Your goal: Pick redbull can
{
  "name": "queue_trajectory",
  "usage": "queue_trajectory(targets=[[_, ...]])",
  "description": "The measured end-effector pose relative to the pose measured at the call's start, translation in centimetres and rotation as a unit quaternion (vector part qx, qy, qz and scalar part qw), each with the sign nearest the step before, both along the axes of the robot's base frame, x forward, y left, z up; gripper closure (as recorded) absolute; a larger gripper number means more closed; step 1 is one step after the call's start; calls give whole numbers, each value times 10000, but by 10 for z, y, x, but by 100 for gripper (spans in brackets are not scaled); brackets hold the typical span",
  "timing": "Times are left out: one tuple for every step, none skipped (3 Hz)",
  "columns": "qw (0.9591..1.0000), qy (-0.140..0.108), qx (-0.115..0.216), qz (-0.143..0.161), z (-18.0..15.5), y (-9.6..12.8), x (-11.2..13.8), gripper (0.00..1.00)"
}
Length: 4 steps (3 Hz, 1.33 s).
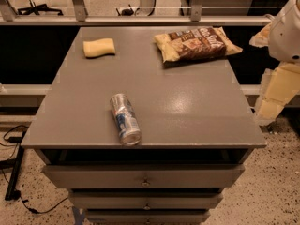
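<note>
A slim silver-and-blue metal redbull can lies on its side near the front edge of the flat grey cabinet top, well apart from the pale gripper beyond its right edge, whose jaws are fully open; nudged, the can could roll off.

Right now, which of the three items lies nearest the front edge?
The redbull can, on its side; sponge and snack bag sit at the back. The gripper hangs at far right.
</note>
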State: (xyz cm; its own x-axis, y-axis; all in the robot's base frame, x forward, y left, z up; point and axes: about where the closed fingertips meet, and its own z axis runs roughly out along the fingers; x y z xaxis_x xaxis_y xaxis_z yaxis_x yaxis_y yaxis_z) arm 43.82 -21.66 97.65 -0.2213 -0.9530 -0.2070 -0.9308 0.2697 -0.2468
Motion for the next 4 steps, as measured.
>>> queue_trajectory(targets=[[10000,-43,36,41,2,2,1,0],[9982,-270,321,425,10,20,12,0],[9812,-741,575,1686,18,83,24,0],[9367,-1288,424,3228,20,141,26,0]])
